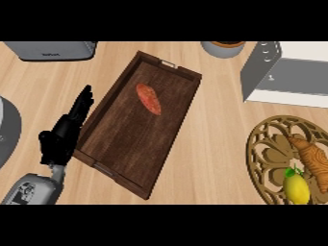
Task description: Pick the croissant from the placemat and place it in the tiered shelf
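**Inspector:** State the condition of your hands.

**Operator:** My left hand (65, 132) lies at the view's left, fingers straight and relaxed, holding nothing, just beside the long edge of the dark wooden tray (117, 144). My right hand does not appear in the view.

**Inspector:** Location of the task item?

**Operator:** The golden-brown curved croissant (314, 161) lies on the round, tan, openwork placemat (266, 144) at the lower right, with a yellow lemon (297, 188) touching or just beside its near end. It is well apart from my left hand; the tray lies between them. The grey and white tiered shelf (294, 77) stands beyond the placemat, at the upper right.

**Inspector:** Other items noted?

**Operator:** A reddish, oval sweet potato (149, 98) lies on the tray. It is no part of the task.

**Inspector:** Recommended conduct of the present step?

**Operator:** In my judgement the pick has not begun. The croissant is on my right side, so the right hand is better placed. I would descend over the croissant's middle, fingers closing across its narrow width, keeping away from the lemon so as not to roll it, then lift straight before travelling to the shelf.
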Available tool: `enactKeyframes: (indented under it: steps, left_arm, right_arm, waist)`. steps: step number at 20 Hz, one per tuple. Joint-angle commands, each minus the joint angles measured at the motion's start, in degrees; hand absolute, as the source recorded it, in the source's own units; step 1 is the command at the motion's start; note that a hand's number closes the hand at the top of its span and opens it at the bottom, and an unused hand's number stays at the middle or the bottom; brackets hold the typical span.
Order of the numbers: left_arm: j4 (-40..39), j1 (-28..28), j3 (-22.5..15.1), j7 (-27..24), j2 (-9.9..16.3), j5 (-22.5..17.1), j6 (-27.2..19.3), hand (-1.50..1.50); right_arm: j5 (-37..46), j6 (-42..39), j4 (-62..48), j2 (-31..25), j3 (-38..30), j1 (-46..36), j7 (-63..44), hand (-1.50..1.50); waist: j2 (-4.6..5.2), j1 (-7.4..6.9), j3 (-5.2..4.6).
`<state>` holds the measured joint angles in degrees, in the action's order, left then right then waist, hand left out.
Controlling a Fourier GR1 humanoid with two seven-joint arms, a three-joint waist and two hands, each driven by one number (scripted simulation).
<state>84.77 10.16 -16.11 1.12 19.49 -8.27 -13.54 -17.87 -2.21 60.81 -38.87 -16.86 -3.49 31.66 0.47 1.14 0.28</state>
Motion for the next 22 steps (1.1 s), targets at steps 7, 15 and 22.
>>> enactKeyframes:
  steps: [7, 15, 22]
  left_arm:
    - [-3.91, -1.83, 0.77, -4.41, -1.31, 0.67, 2.79, 0.00]
    - [-2.99, 0.22, -0.16, -1.22, -3.47, 2.48, 1.50, 0.00]
    - [-1.73, -0.19, 1.56, -0.55, -2.37, 2.99, 1.38, 0.00]
  right_arm:
    - [9.80, -8.61, 4.96, -10.22, 6.09, 3.94, -1.86, -1.50]
    - [16.58, -12.52, 17.97, -20.56, 10.70, 5.37, -18.52, -1.50]
    - [25.90, -10.91, 33.30, -25.04, 14.24, 11.66, -32.60, -1.50]
  waist:
    - [-0.54, -0.71, -0.39]
    - [-0.70, -0.52, -0.49]
    - [-0.88, 0.10, -0.44]
